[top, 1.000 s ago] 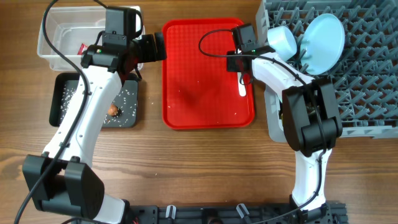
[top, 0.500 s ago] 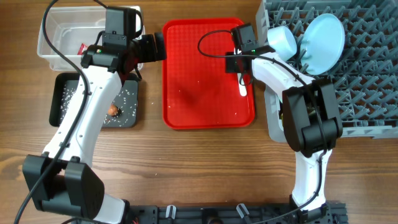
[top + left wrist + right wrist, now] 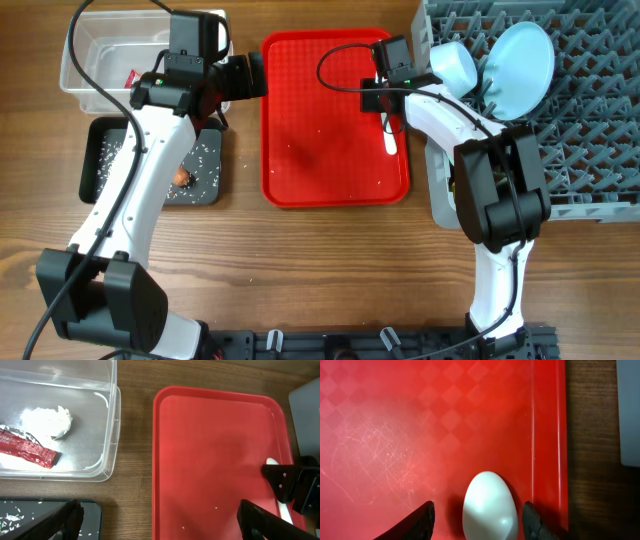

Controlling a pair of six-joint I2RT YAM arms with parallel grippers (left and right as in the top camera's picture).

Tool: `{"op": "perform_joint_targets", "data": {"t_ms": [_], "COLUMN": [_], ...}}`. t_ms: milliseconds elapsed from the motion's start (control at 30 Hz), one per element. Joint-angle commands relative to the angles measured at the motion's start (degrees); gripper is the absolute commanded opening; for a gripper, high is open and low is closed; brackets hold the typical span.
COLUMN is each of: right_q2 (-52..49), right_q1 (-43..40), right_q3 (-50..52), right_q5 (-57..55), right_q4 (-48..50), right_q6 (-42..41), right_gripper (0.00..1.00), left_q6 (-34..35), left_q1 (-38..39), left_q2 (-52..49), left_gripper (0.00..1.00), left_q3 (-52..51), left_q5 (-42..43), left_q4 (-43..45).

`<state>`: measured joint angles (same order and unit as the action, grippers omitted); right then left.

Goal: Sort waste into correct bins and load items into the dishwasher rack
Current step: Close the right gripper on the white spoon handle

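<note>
My right end effector (image 3: pixel 479 527) is spread, fingers straddling the bowl of the white plastic spoon (image 3: pixel 487 502), which lies just inside the right rim of the flat red serving tray (image 3: pixel 547 435). Height above it unclear. I should drop straight, centre, close gently.

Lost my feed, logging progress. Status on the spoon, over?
Right hand open, straddling white spoon on red tray. Left hand open, empty. Nothing blocking the spoon.
</note>
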<state>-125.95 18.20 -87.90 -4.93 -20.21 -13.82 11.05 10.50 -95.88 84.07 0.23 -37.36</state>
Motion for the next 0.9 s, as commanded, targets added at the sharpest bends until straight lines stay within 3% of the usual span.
{"op": "perform_joint_targets", "data": {"t_ms": [0,867], "right_q2": [2.1,2.6], "right_q1": [-0.2,0.0], "right_q3": [0.2,0.6], "right_q5": [0.9,2.4], "right_q4": [0.8,-0.1], "right_q6": [0.2,0.5], "right_gripper": [0.57,0.56], "left_q6": [-0.3,-0.3], "left_q1": [0.0,0.0], "left_q2": [0.5,0.5], "left_gripper": [1.00,1.00], "left_q3": [0.8,0.8], "left_q5": [-0.8,-0.8], "left_q4": [0.0,0.0]}}
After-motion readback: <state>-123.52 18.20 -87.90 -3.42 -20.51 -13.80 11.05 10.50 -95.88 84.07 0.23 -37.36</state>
